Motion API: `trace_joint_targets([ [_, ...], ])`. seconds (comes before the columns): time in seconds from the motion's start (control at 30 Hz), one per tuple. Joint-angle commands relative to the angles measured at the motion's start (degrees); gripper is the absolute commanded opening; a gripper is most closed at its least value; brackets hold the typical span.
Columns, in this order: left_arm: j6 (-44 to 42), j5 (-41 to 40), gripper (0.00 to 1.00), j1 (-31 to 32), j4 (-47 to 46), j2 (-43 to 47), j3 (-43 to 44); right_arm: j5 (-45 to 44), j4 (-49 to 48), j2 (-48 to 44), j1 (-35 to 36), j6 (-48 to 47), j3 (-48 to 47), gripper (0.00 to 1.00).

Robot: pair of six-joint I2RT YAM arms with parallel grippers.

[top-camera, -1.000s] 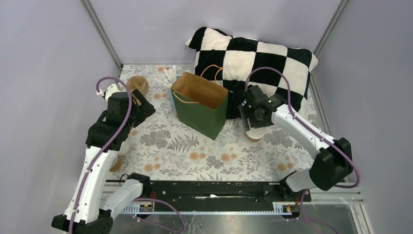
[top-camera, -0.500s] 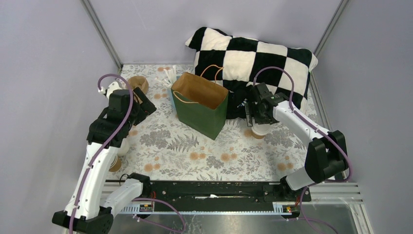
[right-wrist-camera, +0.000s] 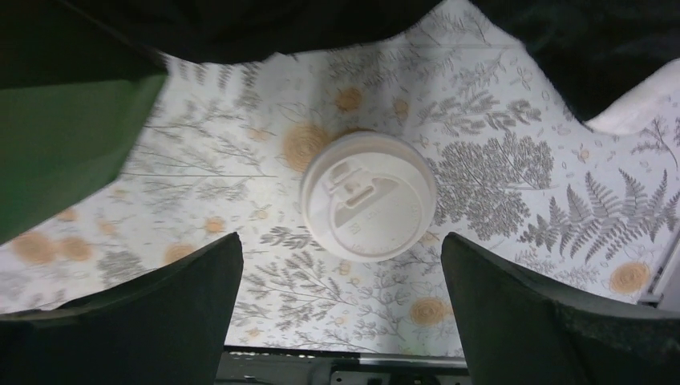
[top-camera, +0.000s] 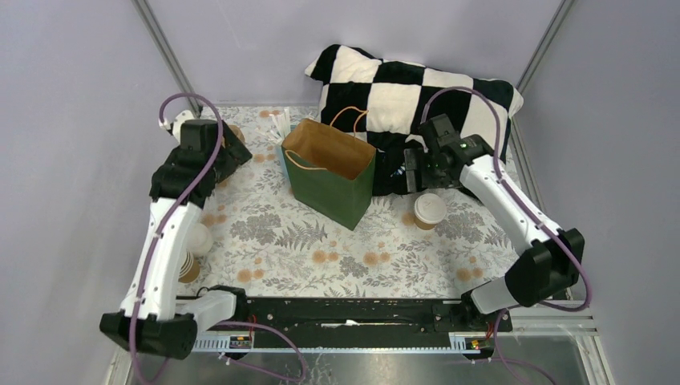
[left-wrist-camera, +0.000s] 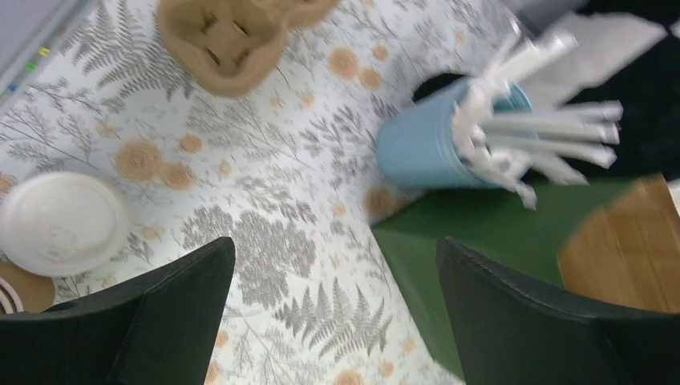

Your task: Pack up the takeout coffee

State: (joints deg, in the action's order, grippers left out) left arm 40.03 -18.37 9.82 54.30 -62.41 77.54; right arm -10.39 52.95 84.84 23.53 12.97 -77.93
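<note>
The takeout coffee (top-camera: pixel 430 210), a small brown cup with a round off-white lid, stands upright on the floral cloth right of the green bag (top-camera: pixel 333 175). In the right wrist view its lid (right-wrist-camera: pixel 369 196) lies between and beyond my open fingers, not touched. My right gripper (top-camera: pixel 414 172) (right-wrist-camera: pixel 341 313) hangs open and empty above and behind the cup. My left gripper (top-camera: pixel 228 156) (left-wrist-camera: pixel 337 321) is open and empty at the left of the bag (left-wrist-camera: pixel 497 241), high over the cloth.
A checkered pillow (top-camera: pixel 417 96) lies behind the bag. A blue cup of white straws (left-wrist-camera: pixel 421 148) and a brown pulp carrier (left-wrist-camera: pixel 228 40) stand at the back left. A loose lid (left-wrist-camera: pixel 60 223) and a stack of lidless cups (top-camera: pixel 188 269) sit near the left edge.
My right gripper has pulled up and back off the coffee, which now stands in full view. My left arm has swung toward the back of the table.
</note>
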Motion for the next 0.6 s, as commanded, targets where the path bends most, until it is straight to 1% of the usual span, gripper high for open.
trace_joint_targets([
  [0.0, -3.1, 5.7, 0.99, -10.3, -5.4, -7.3, 3.1, 6.0, 3.9, -4.9, 0.2, 0.0, -7.7, 1.0],
  [0.03, -2.9, 8.2, 0.99, -13.5, -5.6, -10.6, 3.9, 7.3, 3.9, -5.4, 0.2, -0.8, -9.4, 1.0],
  [0.1, -1.3, 13.3, 0.99, -17.9, -6.8, -18.3, 5.8, 8.5, 3.7, -6.0, 0.2, -1.5, -11.2, 1.0],
  [0.17, -0.3, 15.9, 0.97, -19.7, -9.2, -24.2, 8.2, 9.2, 3.8, -5.7, 0.2, -1.6, -12.3, 1.0],
  [0.27, 2.0, 15.8, 0.93, -20.2, -10.5, -32.2, 12.7, 10.3, 3.5, -5.2, 0.4, -1.9, -11.7, 1.0],
  [0.37, 2.0, 14.3, 0.82, -20.2, -11.8, -39.0, 15.4, 6.8, 3.2, -5.2, 1.1, -3.1, -10.7, 1.0],
  [0.4, 0.9, 13.5, 0.76, -20.2, -11.7, -41.4, 16.6, 5.7, 3.0, -5.3, 1.1, -3.7, -10.4, 1.0],
  [0.5, -4.9, 11.6, 0.65, -20.1, -9.6, -48.1, 21.8, 3.1, 2.1, -6.0, 1.0, -5.1, -9.6, 1.0],
  [0.57, -8.8, 9.6, 0.61, -20.0, -8.8, -51.0, 23.2, 1.7, 1.8, -6.4, 1.1, -5.8, -8.9, 1.0],
])
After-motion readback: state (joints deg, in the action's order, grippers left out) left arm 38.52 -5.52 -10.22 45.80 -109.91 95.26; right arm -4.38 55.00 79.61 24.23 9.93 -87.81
